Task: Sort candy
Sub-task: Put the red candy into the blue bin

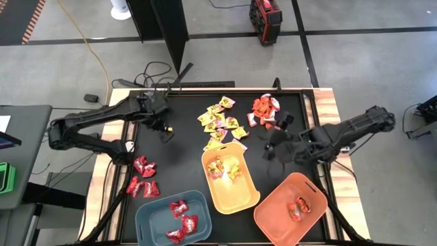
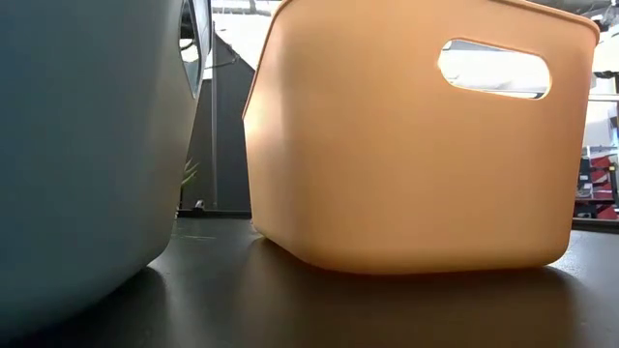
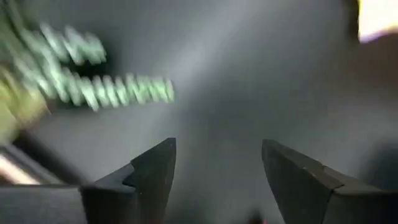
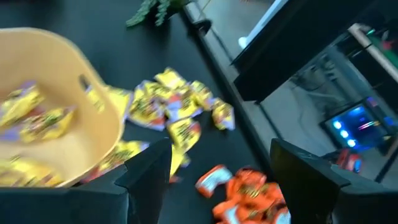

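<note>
Candy is shown in three kinds, all placed here relative to the yellow bin (image 1: 230, 181) at the middle of the near edge of the bench (image 1: 184, 130). Yellow candy (image 1: 220, 121) is heaped just beyond that bin's far rim, and more pieces lie inside it. Orange-red candy (image 1: 263, 109) is piled beyond the bin and to its right; two such pieces lie in the orange bin (image 1: 290, 208) just right of it. Deep red candy (image 1: 143, 176) is scattered to the bin's left, and further red pieces lie in the blue-grey bin (image 1: 173, 219) beside it.

The right gripper (image 1: 275, 145) is held just right of the yellow bin, between it and the orange-red pile, the arm reaching in from the right edge of the bench with the elbow raised; its fingers are spread and nothing is held between them. The left gripper (image 1: 164, 126) is held well beyond and left of the bin, on a low folded arm, fingers likewise spread and empty.

In the right wrist view the yellow pile, the orange-red pile and the bin's filled interior are seen together. In the left wrist view a blurred green sprig (image 3: 93, 87) and part of a yellow candy are seen over the bench. In the low view only the walls of the yellow and blue-grey bins are shown.
</note>
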Motion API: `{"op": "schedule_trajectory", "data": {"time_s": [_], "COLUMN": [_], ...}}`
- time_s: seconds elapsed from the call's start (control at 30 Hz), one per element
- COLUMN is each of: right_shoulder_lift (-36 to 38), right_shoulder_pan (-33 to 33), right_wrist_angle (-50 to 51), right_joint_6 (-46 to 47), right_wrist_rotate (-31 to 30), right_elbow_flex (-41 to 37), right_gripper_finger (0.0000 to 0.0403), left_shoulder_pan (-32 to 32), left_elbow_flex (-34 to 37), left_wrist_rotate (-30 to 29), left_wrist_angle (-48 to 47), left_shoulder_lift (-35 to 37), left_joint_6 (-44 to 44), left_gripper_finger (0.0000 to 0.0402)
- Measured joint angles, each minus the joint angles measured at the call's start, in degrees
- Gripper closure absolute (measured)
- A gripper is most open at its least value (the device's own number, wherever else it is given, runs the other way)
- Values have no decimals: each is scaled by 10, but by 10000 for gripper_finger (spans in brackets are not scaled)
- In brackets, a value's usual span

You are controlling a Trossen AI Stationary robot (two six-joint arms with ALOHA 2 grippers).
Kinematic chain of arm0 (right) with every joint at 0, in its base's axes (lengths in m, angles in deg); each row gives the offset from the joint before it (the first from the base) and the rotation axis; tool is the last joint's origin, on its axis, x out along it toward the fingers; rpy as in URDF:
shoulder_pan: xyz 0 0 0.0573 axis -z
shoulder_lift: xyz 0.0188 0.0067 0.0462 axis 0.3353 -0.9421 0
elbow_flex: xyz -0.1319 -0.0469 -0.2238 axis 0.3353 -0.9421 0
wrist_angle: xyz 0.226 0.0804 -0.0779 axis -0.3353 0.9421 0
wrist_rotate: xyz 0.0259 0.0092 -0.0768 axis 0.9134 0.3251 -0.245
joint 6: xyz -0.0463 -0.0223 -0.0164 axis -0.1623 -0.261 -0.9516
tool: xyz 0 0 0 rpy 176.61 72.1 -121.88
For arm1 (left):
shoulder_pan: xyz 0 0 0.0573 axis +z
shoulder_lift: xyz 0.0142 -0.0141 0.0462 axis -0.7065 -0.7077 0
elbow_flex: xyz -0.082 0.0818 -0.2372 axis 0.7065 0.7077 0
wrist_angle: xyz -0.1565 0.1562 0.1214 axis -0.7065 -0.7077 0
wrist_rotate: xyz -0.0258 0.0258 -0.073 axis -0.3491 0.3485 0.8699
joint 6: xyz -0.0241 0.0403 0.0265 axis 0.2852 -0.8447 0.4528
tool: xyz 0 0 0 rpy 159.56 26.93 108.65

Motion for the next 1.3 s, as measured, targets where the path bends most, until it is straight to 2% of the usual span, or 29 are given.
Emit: {"op": "schedule_trajectory", "data": {"time_s": [0.13, 0.23, 0.33, 0.47, 0.73, 0.93, 1.17, 1.3], "right_shoulder_lift": [-14, -24, -34, -42, -44, -44, -45, -45], "right_shoulder_pan": [35, 55, 75, 94, 116, 129, 149, 155], "right_wrist_angle": [-44, -63, -81, -87, -107, -114, -114, -115], "right_joint_6": [-61, -89, -108, -112, -135, -140, -140, -140], "right_wrist_rotate": [1, 1, 2, 4, 5, 17, 23, 43], "right_elbow_flex": [0, 0, 0, 0, 0, 0, 0, 0], "right_gripper_finger": [112, 112, 112, 112, 112, 112, 112, 112], "left_shoulder_pan": [-39, -78, -108, -132, -136, -144, -168, -174], "left_elbow_flex": [0, 1, 15, 46, 155, 195, 199, 225], "left_wrist_rotate": [28, 43, 44, 46, 98, 159, 165, 179], "left_wrist_angle": [-73, -90, -74, -50, -57, -16, -15, 6], "left_shoulder_lift": [-7, -18, -26, -42, -46, -39, -39, -39], "left_joint_6": [11, -6, -16, 16, 134, 132, 127, 138], "left_gripper_finger": [194, 207, 213, 212, 211, 210, 211, 213]}}
